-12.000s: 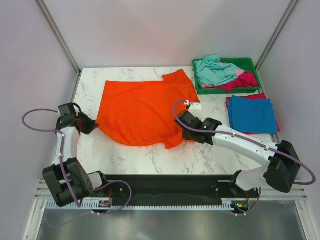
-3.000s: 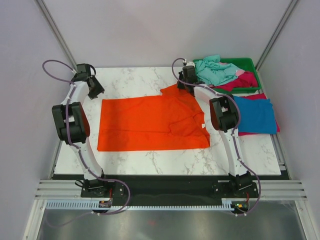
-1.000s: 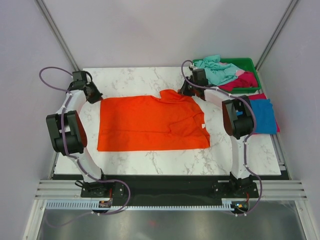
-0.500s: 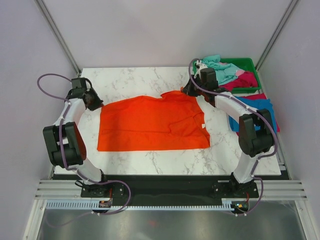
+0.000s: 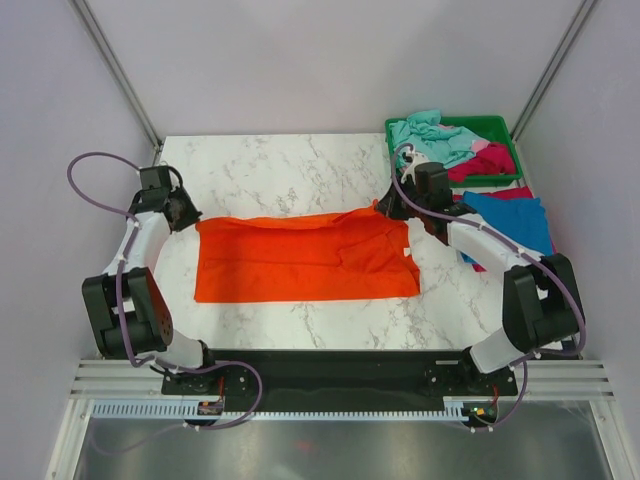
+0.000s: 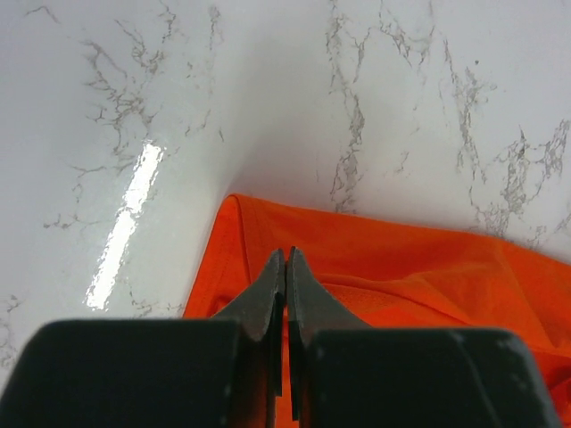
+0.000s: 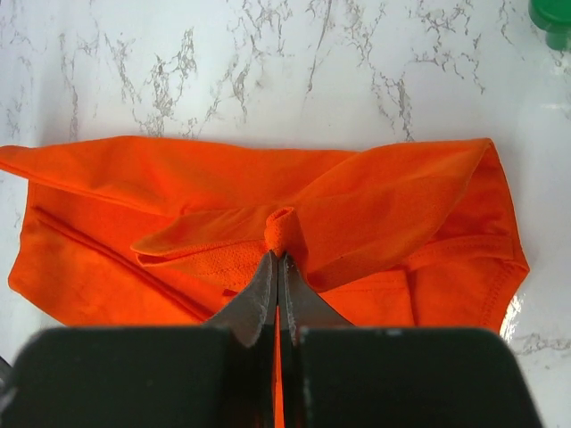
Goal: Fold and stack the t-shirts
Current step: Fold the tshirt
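The bright orange t-shirt (image 5: 305, 258) lies across the middle of the marble table, its far edge lifted and drawn toward the near side. My left gripper (image 5: 190, 216) is shut on the shirt's far left corner (image 6: 268, 241). My right gripper (image 5: 385, 207) is shut on a pinched fold of the far right edge (image 7: 284, 225). A folded blue t-shirt (image 5: 510, 222) lies on a magenta-pink one (image 5: 462, 252) at the right. Light teal (image 5: 430, 135) and magenta-pink (image 5: 485, 160) tees are heaped in the green tray.
The green plastic tray (image 5: 500, 125) stands at the far right corner; its edge shows in the right wrist view (image 7: 553, 18). Bare marble table (image 5: 280, 165) lies beyond the orange shirt. Grey walls close in on three sides.
Both grippers have moved toward the near side, dragging the orange shirt's far edge over its lower part, so the shirt is a narrower band. The blue stack is more uncovered.
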`<action>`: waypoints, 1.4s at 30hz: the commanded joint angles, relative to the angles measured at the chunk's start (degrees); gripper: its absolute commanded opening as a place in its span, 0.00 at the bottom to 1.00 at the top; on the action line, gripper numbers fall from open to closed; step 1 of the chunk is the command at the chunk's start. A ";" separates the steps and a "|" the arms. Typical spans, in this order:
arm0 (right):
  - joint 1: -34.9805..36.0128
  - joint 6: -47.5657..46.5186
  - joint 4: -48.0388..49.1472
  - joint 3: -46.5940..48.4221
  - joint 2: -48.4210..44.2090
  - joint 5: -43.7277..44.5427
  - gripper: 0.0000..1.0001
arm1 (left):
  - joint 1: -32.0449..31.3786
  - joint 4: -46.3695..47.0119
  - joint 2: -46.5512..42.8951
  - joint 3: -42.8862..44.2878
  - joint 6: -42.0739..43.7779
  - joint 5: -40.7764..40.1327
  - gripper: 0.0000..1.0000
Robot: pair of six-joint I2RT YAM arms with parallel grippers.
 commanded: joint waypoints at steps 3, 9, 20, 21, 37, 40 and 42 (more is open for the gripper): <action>0.44 0.30 1.76 -4.09 -5.93 0.99 0.00 | 0.40 2.89 -4.36 -3.63 4.69 -2.37 0.02; 0.96 1.61 1.76 -8.57 -9.79 1.95 0.00 | 0.23 5.87 -6.73 -7.23 6.45 -2.19 0.02; 4.91 8.45 5.18 -22.80 -18.75 8.71 0.03 | 0.22 6.77 -9.74 -11.99 6.37 -3.69 0.08; 5.01 9.34 5.36 -24.29 -19.37 9.60 0.05 | 0.31 4.58 -9.29 -11.64 6.02 -4.12 0.12; 6.14 14.80 -4.38 -33.19 -37.47 16.89 0.80 | -4.07 9.75 -21.25 -14.89 8.11 -9.49 0.66; 7.99 14.53 -4.66 -29.68 -39.42 16.99 0.83 | -9.59 7.21 -15.02 -11.55 9.79 -7.56 0.66; 8.78 14.10 -5.01 -26.61 -35.04 16.46 0.84 | -12.07 4.58 -10.71 -9.10 10.06 -7.82 0.65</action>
